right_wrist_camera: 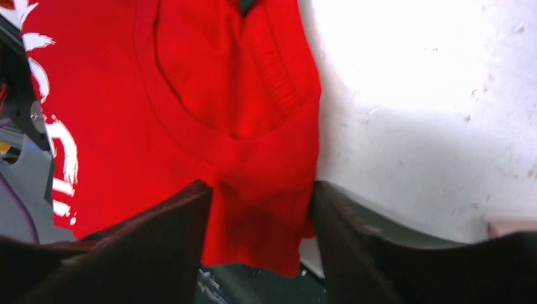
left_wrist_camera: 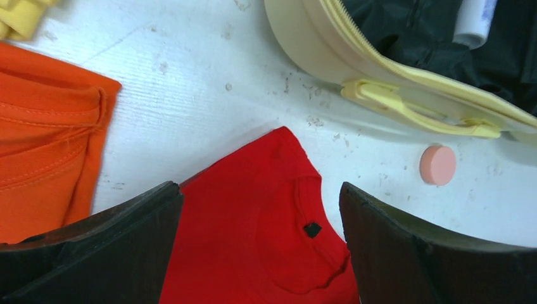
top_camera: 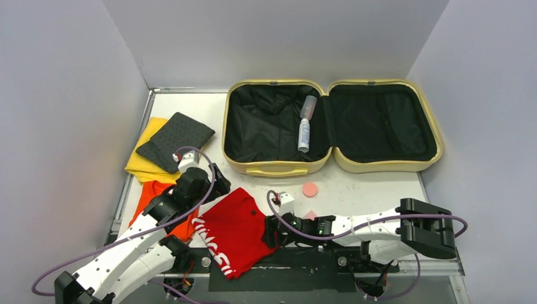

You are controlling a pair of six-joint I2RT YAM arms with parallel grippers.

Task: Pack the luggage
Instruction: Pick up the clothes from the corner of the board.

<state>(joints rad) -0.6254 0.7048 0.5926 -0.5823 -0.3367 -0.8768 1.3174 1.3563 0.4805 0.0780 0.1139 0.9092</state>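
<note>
The pale yellow luggage (top_camera: 380, 166) lies open at the back, both black-lined halves up; its shell and handle show in the left wrist view (left_wrist_camera: 304, 44). A white bottle (top_camera: 304, 130) lies in its left half. A red shirt (top_camera: 234, 231) with white print lies at the table's front edge. My left gripper (top_camera: 214, 179) is open and hovers over the shirt's collar corner (left_wrist_camera: 253, 253). My right gripper (top_camera: 269, 229) is at the shirt's right edge, open around a bunched fold of the red fabric (right_wrist_camera: 190, 82), which fills the gap between the jaws.
A pink disc (top_camera: 309, 189) lies on the table in front of the luggage handle. An orange garment (top_camera: 155, 193) lies under my left arm. A yellow cloth (top_camera: 142, 161) with a dark grey dotted cloth (top_camera: 176, 139) on it lies at the left. Grey walls enclose the table.
</note>
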